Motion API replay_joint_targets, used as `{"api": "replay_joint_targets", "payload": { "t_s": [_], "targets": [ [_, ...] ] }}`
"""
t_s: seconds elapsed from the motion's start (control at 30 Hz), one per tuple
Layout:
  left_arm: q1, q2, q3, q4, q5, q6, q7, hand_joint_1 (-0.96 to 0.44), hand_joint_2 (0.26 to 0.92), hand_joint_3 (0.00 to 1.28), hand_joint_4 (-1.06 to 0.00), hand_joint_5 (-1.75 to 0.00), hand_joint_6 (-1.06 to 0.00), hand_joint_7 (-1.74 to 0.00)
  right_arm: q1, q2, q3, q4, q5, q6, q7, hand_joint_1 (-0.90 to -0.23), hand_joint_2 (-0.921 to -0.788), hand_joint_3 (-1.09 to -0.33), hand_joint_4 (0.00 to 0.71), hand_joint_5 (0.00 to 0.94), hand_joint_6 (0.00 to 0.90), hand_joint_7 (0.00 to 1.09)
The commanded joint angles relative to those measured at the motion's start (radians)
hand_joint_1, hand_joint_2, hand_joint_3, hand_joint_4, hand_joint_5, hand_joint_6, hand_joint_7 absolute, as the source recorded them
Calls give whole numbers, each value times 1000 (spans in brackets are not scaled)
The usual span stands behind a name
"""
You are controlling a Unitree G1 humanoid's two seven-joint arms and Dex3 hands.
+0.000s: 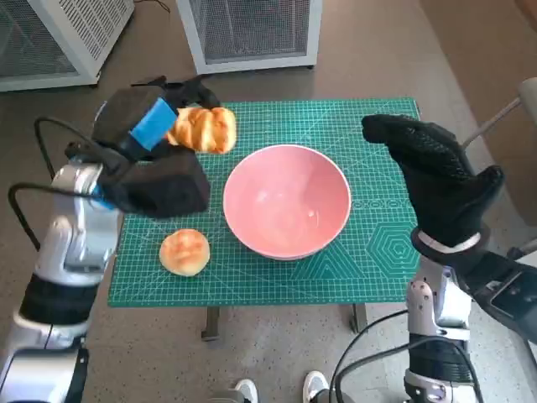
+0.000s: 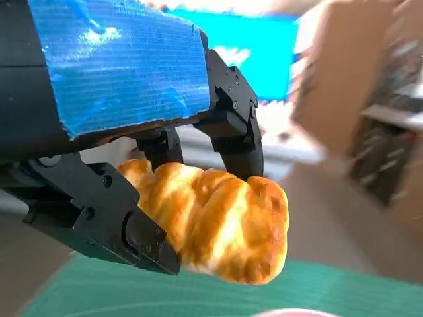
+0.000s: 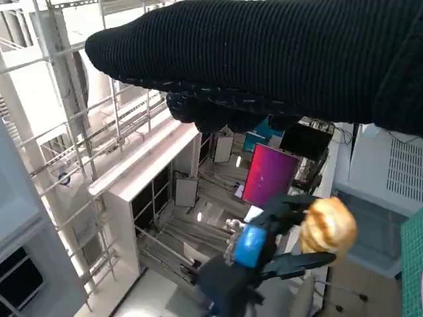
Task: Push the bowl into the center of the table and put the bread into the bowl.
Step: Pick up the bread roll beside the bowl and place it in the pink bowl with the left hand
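Observation:
A pink bowl (image 1: 286, 200) stands near the middle of the green cutting mat (image 1: 369, 252). My left hand (image 1: 149, 126) holds a braided golden bread (image 1: 203, 129) in the air above the mat's far left part, just left of the bowl. Seen from the left wrist, the black fingers (image 2: 238, 135) clamp that bread (image 2: 218, 221) from both sides. A second, round bread roll (image 1: 185, 252) lies on the mat at the front left. My gloved right hand (image 1: 432, 168) hovers over the mat's right side, holding nothing. The right wrist view shows the left hand (image 3: 254, 247) with its bread (image 3: 327, 224).
White mesh-fronted cabinets (image 1: 252, 29) stand on the floor behind the table. A person's shoes (image 1: 277, 390) show below the table's front edge. Cables trail beside both forearms.

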Motion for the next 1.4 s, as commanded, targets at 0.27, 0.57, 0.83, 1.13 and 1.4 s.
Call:
{"api": "replay_joint_targets", "payload": {
  "t_s": [0.27,0.57,0.83,1.13,1.4],
  "targets": [
    [50,-54,-52,-233,-15,-72,-89,2,909,26,-794,-1038,-661,-1143,40,-1,1,-1,26,19,13,-386,-921,-457,522,9,162,659],
    [39,-124,-110,-152,-37,-144,-129,2,919,56,-753,-1100,-594,-1195,50,-6,2,-14,24,18,8,-382,-921,-469,524,9,159,655],
    [40,-150,-177,-78,18,-120,-187,-130,870,176,-377,-589,-270,-760,60,-10,1,-26,22,20,3,-385,-921,-472,531,11,159,654],
    [53,-127,-186,-46,58,-187,-182,-375,873,39,-239,-21,-245,-301,74,-13,-1,-45,16,27,-7,-386,-921,-474,538,13,158,658],
    [84,-103,-140,-140,39,-122,-253,-399,870,18,-163,-1,-186,-232,79,-12,0,-53,10,29,-14,-386,-921,-476,538,12,154,663]
  ]
}}
